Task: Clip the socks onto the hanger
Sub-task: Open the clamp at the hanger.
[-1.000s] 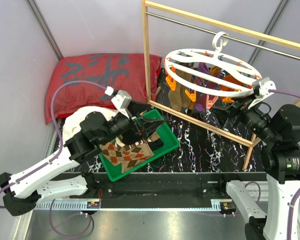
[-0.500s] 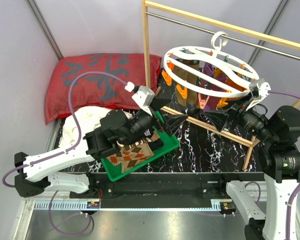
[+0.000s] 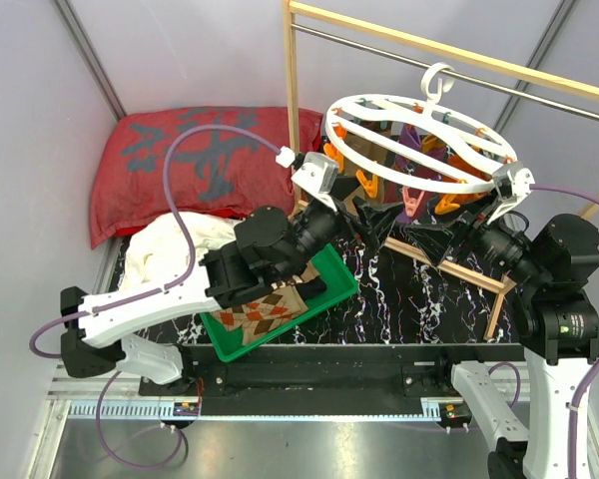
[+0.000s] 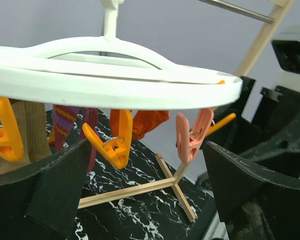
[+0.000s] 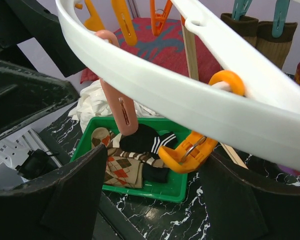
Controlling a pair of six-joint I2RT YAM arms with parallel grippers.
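Note:
The argyle socks (image 3: 265, 309) (image 5: 121, 169) lie in the green tray (image 3: 345, 276) (image 5: 176, 187), beside a black striped sock (image 5: 146, 140). The white round hanger (image 3: 419, 140) hangs tilted from the metal rail, with orange clips under its rim. My left gripper (image 3: 371, 213) (image 4: 150, 200) is open and empty just below the hanger's rim (image 4: 115, 87), facing an orange clip (image 4: 112, 147) and a pink clip (image 4: 192, 137). My right gripper (image 3: 447, 235) (image 5: 150, 200) is open under the same side of the rim (image 5: 190, 95). An orange clip (image 5: 190, 150) dangles between its fingers, untouched.
A wooden frame (image 3: 292, 100) with a metal bar carries the hanger; its foot bar (image 4: 135, 190) crosses the black marble table. Brown, purple and orange socks (image 3: 409, 150) hang clipped. A red cushion (image 3: 195, 160) and a white cloth (image 3: 170, 254) lie at the left.
My left arm has lifted away from the tray, empty, and swung right up to the hanger. The hanger has tilted and turned. The right gripper has shifted slightly left.

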